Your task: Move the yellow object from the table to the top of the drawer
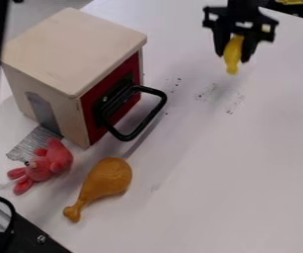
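the fingers (pixel 233 55) pinch the yellow object (pixel 233 52) above the bench (pixel 219 183). the drawer box (pixel 74 49) stands upright, near the drumstick (pixel 105 181).

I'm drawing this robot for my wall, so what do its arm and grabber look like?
The robot arm is plain black. Its black two-finger gripper has a wide, blocky crosspiece with knobbly, notched ends and small see-through gaps. The two fingers are narrow and black too.
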Tool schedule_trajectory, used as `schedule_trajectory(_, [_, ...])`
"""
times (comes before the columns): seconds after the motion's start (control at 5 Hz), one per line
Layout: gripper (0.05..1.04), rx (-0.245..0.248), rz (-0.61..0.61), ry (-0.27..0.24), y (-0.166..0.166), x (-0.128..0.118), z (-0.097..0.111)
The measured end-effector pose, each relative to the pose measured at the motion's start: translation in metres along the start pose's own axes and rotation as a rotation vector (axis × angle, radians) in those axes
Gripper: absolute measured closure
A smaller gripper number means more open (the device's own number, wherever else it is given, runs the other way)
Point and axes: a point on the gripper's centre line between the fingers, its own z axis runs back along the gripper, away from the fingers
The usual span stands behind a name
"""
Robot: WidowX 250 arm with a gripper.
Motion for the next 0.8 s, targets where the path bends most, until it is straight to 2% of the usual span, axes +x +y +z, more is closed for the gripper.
schedule_trajectory(0.2, [0.543,-0.014,0.018,-0.047,0.027,-0.014,0.043])
schedule_trajectory(0.4, [0.543,-0.025,0.025,-0.066,0.056,-0.045,0.084])
schedule_trajectory(0.6, [0.545,-0.028,0.065,-0.036,0.093,-0.089,0.098])
schedule_trajectory(0.8, [0.547,-0.007,0.074,0.008,0.113,-0.12,0.097])
